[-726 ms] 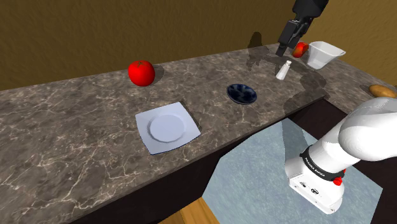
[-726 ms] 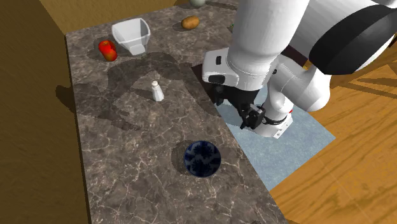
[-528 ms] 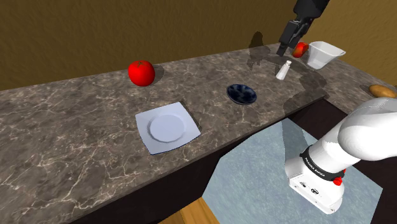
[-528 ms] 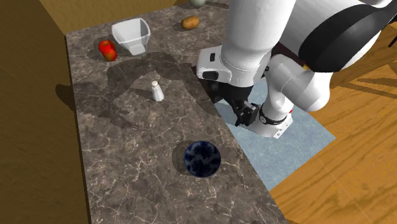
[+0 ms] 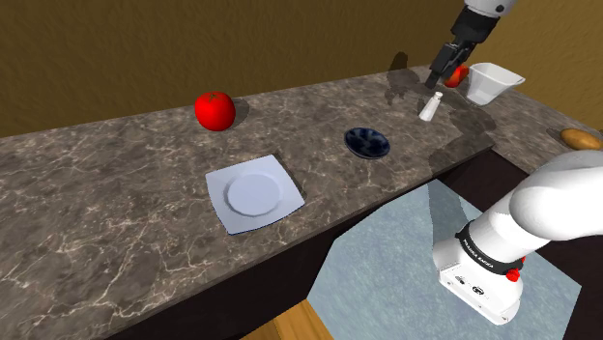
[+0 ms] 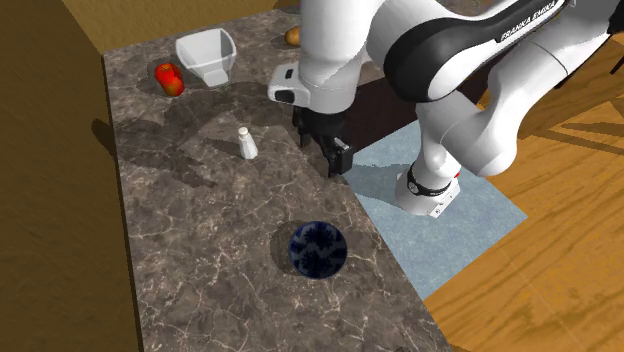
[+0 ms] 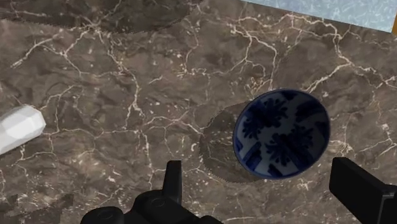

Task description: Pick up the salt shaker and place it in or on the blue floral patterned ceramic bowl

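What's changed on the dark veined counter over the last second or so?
The black two-finger gripper swung toward the second exterior view's left, from beside the dark veined counter's edge to over it, nearer the small white salt shaker; its fingers are open, holding nothing. The shaker and the blue floral patterned bowl stayed put.

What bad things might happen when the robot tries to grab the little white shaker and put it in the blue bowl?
1. The salt shaker is small and stands upright, so a finger of the open hand might knock it over instead of clasping it.
2. The red fruit and the white cup stand close by, so the hand might bump them.
3. The blue bowl is small, so the shaker might tip out of it.
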